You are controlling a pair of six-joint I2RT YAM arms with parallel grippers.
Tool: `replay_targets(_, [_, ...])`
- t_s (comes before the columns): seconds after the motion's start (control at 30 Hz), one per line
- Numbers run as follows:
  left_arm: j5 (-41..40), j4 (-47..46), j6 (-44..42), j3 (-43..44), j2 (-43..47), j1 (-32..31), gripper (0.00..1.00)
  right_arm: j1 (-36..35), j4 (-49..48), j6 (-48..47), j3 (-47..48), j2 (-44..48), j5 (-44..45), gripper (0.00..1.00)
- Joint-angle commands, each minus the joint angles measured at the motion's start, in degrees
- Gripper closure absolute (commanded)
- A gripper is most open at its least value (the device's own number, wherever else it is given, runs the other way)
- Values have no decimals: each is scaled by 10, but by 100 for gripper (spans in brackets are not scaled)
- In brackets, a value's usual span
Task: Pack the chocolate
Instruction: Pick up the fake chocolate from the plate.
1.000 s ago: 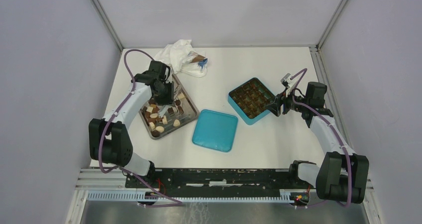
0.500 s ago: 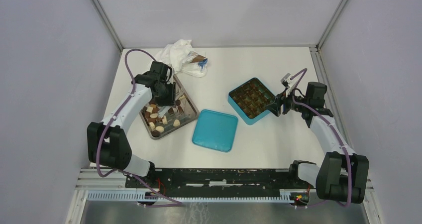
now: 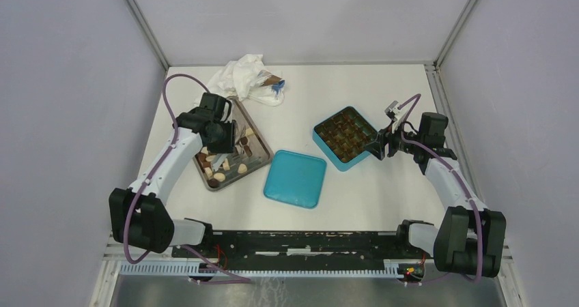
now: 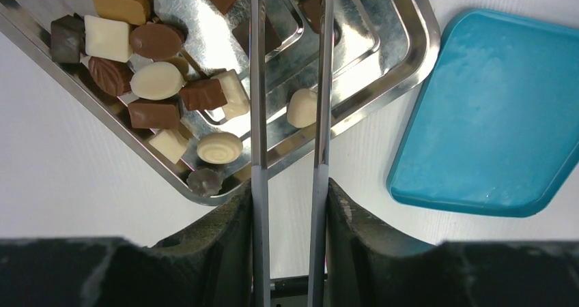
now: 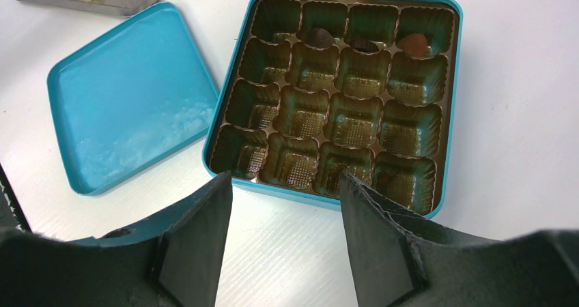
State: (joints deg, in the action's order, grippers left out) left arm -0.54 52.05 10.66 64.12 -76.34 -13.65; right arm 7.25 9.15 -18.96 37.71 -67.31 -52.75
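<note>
Bright, even overhead light; shadows on the white table [image 3: 355, 191] are soft and faint. Glare streaks the steel tray [image 4: 403, 54], yet the chocolate [image 4: 157, 80] looks sharp.

chocolate [image 4: 157, 80] in tray [image 4: 408, 48], left | lid [image 3: 295, 178] centre | box [image 5: 355, 126] right | cloth [image 3: 239, 75] behind tray

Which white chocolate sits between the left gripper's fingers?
The lone cream piece by the metal tray's rim, against one finger; the other white ones lie outside the left gripper.

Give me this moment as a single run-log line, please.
task: pack chocolate | left gripper: open, over metal tray of chocolates | right gripper: open, by teal box | box: three pieces in, lid off, on table
</note>
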Motion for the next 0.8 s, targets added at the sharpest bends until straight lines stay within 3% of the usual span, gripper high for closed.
replay_targets(0.0, [-10,-7,19,-9,7,-4,57,2,-5,-9,24,0,-14,35])
replay_targets(0.77, [-18,-13,31,-33,-5,-21,56,2,-5,-10,24,0,-16,35])
